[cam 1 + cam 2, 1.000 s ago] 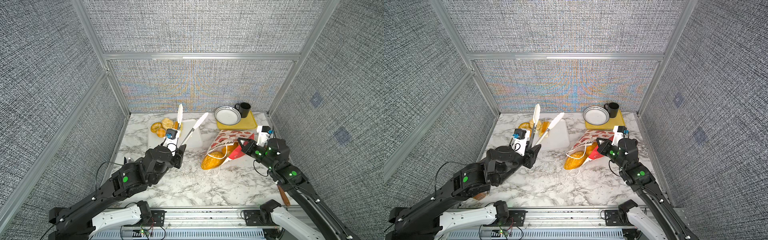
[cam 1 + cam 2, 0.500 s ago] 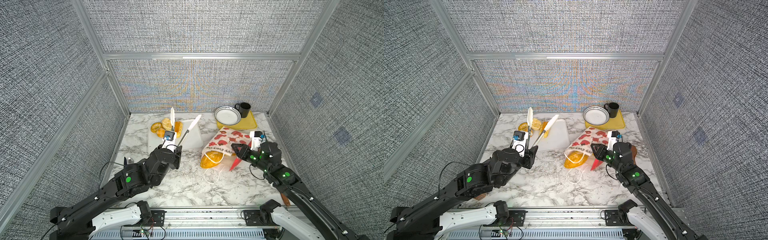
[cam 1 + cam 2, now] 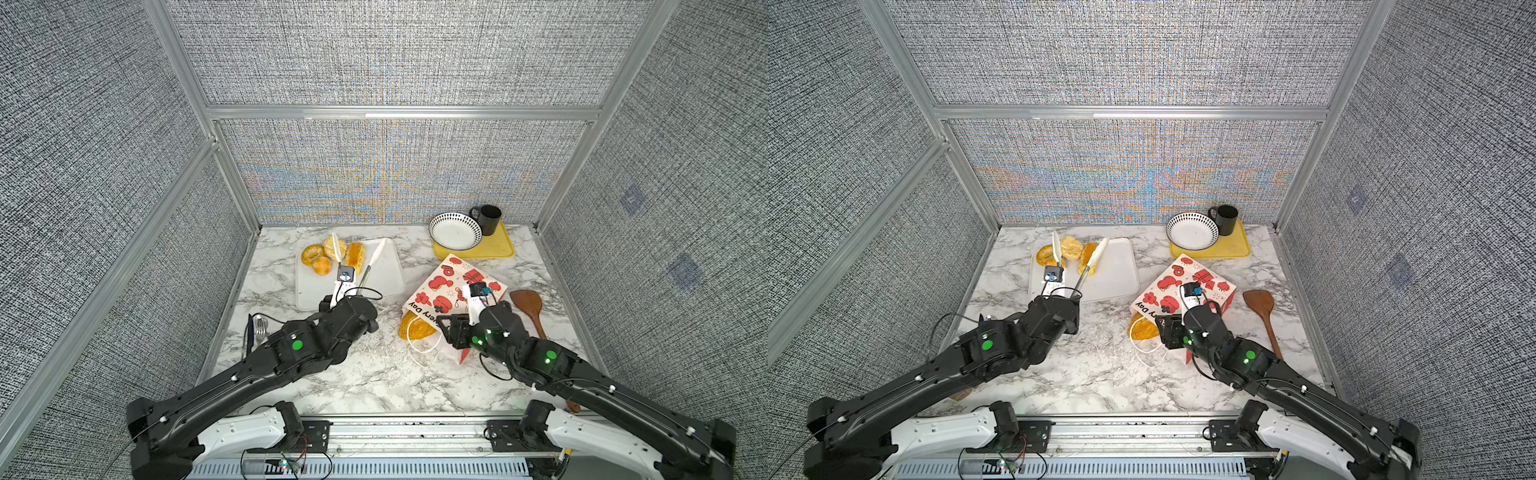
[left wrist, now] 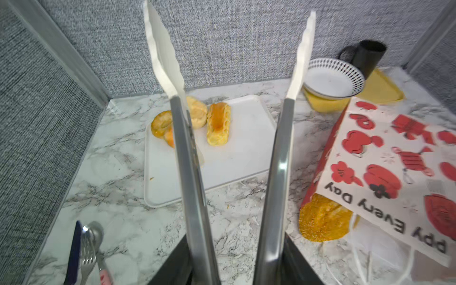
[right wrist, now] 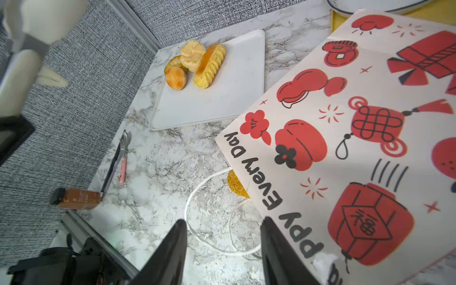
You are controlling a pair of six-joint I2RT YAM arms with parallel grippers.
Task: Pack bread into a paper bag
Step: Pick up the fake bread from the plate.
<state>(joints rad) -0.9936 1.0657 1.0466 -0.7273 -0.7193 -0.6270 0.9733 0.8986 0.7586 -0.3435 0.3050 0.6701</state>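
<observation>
Golden-yellow to orange-brown on the round bread rolls [image 3: 328,255], red cartoon prints and black lettering over white on the flat paper bag [image 3: 453,286], grey veins through the white marble tabletop [image 3: 374,374], white tips on the steel tongs [image 4: 278,172].

The paper bag [image 3: 446,286] looks matt, the marble-patterned table [image 3: 374,374] glossy, the tongs [image 4: 190,172] smooth metal, the spatula [image 3: 527,305] wood.

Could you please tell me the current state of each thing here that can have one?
paper bag: lying on its side.
loaf: poking out of the bag's mouth.
tongs: open, holding nothing.
left gripper: shut on the tongs.
right gripper: open, empty.
bowl: upright, empty.
mug: upright.
bottle: upright, capped.
</observation>
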